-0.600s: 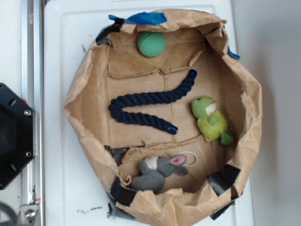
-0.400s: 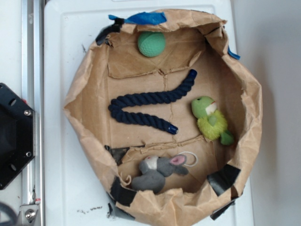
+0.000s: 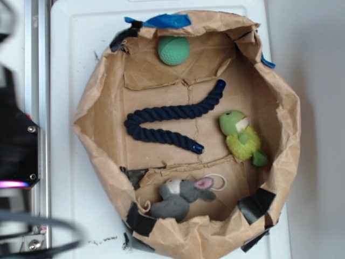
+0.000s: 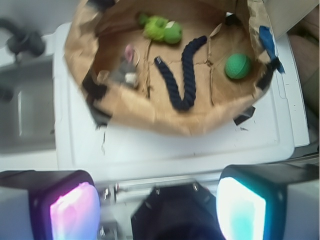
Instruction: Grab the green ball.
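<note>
Nothing yet grasped. Small teal-green dimpled ball (image 3: 173, 50) sat alone at one end of the crumpled brown paper nest (image 3: 283, 108), beyond the dark blue twisted rope (image 3: 173, 118), apart from it. Gripper (image 4: 155, 205) hung well back off the edge of the white tray (image 4: 150, 150), pads spread wide, empty. Left to do: approach, descent, closure.

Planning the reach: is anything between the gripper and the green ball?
The crumpled near wall of the paper bag rises between the open gripper and the green ball. Inside, the ball sits clear, with the blue rope off to one side.
</note>
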`<state>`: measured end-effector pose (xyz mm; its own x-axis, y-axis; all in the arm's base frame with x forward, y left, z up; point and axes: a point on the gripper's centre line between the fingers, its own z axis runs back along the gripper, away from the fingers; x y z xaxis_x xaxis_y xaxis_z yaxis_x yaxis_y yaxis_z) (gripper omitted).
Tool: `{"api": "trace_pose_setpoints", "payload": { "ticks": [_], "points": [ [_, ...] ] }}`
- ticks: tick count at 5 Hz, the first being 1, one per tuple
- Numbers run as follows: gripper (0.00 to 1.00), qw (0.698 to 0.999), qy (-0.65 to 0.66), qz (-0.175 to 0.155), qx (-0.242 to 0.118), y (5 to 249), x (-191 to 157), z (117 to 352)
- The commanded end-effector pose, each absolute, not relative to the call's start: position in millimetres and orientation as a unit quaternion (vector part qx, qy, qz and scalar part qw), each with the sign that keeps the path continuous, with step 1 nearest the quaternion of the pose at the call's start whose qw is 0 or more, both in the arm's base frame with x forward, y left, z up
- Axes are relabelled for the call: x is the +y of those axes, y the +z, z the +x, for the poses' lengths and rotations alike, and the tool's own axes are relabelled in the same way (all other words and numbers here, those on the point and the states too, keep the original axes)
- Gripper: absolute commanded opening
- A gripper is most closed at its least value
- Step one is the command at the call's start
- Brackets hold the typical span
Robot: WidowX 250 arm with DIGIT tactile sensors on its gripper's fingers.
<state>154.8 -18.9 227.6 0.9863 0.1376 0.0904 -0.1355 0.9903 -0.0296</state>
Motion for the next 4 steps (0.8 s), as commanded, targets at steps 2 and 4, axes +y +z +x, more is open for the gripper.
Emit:
{"api": "trace_pose_setpoints", "payload": {
  "ticks": [2,4],
  "points": [
    [1.0,0.921,0.36,-0.034,-0.144,193,-2,232],
    [1.0,0.815,0.56,0.039,-0.143,146,27,243]
  ]
}}
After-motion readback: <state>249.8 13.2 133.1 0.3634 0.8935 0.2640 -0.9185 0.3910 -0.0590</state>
